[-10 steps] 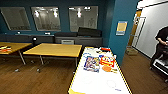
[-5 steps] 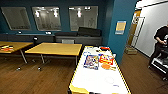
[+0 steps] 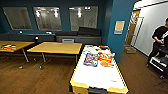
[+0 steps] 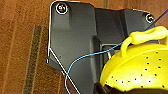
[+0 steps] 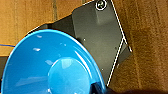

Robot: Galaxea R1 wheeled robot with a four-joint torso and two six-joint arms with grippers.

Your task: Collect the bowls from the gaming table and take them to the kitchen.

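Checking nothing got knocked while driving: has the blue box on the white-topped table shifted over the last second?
No. The blue box lies beside the orange packet on the gaming table as before; the whole view shifted, so the camera moved.

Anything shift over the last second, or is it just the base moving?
The whole head view has shifted: the camera moved, and the white-topped table now sits farther away. The items on it keep their places relative to each other. The person stays at the right. The wooden tables are unmoved. Now the yellow bowl shows at the left wrist, the blue bowl at the right.
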